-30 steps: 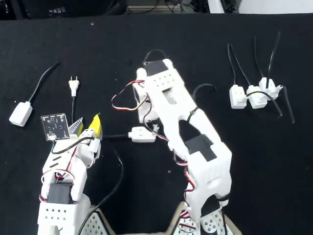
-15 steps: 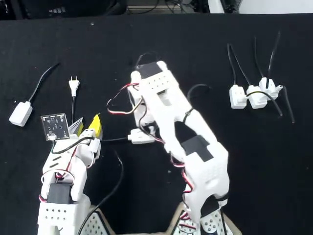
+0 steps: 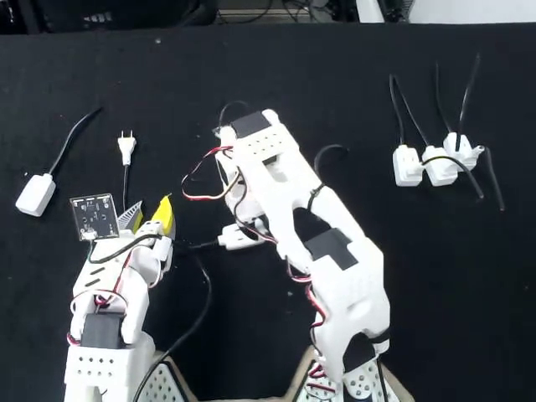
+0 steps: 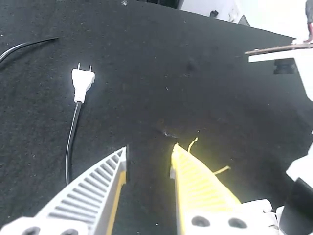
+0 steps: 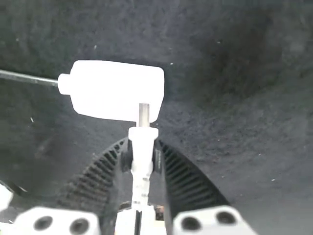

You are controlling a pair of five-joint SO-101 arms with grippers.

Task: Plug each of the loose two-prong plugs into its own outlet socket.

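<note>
Fingers of the right tool are pinching a white plug by its body, closed down tight on both sides of it. The plug's metal prong is pointing at a white socket, and its tip is overlapping the socket's near edge; whether it is sitting in a hole I cannot tell. Seen from the high view, that socket is lying near the middle of the black worktop, at the 9 o'clock side of the right arm, with its cord running off toward 9 o'clock.

Off at 8 o'clock from the middle, the left tool is standing open, with nothing between its grey and yellow fingers. A loose plug is lying flat at 11 o'clock from it, prongs pointing toward 12 o'clock. A lone socket is resting at the worktop's 9 o'clock edge, and a cluster of sockets with black cords is sitting at 2 o'clock.
</note>
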